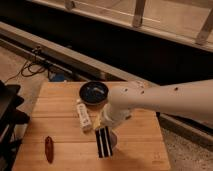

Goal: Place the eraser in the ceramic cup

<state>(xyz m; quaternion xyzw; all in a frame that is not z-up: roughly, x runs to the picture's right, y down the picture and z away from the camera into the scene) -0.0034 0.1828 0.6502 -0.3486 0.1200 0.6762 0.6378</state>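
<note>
Ceramic cup stands on the near right part of the wooden worktop. It is mostly hidden behind the pincer, so only a greyish sliver of its side shows just to the right of it. The pincer is dark with a pale stripe down it and points downward right in front of the cup, well above the wood. It is nearly closed, but whether it has hold of anything cannot be told. Nor can the eraser be picked out with any certainty.

Level with these, well apart on the near left of the worktop, lies a small reddish-brown oblong thing. At the left edge of the view, beside the worktop, is a black bulky shape that cannot be made out.

Further back, near the middle of the wood, a pale oblong block lies flat with its long side running front to back, just left of the arm's thick wrist. Behind it and slightly right sits the dark bowl, round, wider than the cup, with a bluish inside.

The white arm, dotted with small dark holes, reaches in from the right edge, crosses above the far right of the worktop and bends down to the pincer.

Past the worktop, dark cables lie on the grey floor at the left. A wide black band runs slantwise across the view, and above it is a pale surface with metal posts.
</note>
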